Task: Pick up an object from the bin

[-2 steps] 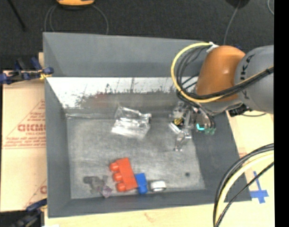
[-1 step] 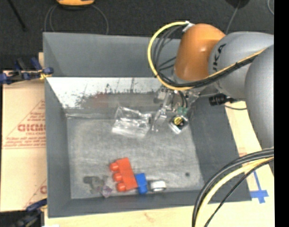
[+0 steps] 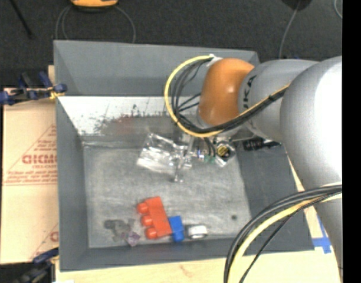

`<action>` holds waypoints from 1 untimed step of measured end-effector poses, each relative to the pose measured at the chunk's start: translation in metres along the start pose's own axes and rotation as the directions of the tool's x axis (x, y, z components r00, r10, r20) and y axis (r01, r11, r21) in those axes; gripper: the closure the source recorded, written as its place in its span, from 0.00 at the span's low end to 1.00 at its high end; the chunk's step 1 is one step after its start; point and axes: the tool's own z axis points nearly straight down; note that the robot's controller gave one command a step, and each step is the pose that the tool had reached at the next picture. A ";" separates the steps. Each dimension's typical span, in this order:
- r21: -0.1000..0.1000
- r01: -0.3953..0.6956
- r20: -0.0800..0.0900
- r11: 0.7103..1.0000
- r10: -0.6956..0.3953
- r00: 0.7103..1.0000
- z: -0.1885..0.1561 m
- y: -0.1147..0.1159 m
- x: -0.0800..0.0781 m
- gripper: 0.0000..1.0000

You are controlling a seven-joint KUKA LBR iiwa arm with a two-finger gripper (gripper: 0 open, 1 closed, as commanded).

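**Gripper low beside clear plastic piece**

Gripper (image 3: 181, 163) hangs low over the bin (image 3: 71, 181) floor, under its orange wrist cover (image 3: 225, 96). Jaw state: cannot tell, spread or closed. A clear plastic piece (image 3: 156, 155), crumpled-looking, lies just beside the jaws on the side away from the arm; contact is unclear. Well apart from the jaws, toward the near wall, lies a red brick (image 3: 154, 217) with a blue brick (image 3: 176, 227) against it. A small white piece (image 3: 197, 232) is beside the blue brick. Farther along are grey bits (image 3: 115, 226) and a purple scrap (image 3: 133, 239).

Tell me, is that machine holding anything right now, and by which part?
It cannot be told. The tool is low beside a crumpled clear plastic piece near the back of the bin, but no hold on it is visible.
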 end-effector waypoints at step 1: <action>0.016 0.110 -0.014 0.994 -0.110 0.994 0.007 0.037 -0.017 0.00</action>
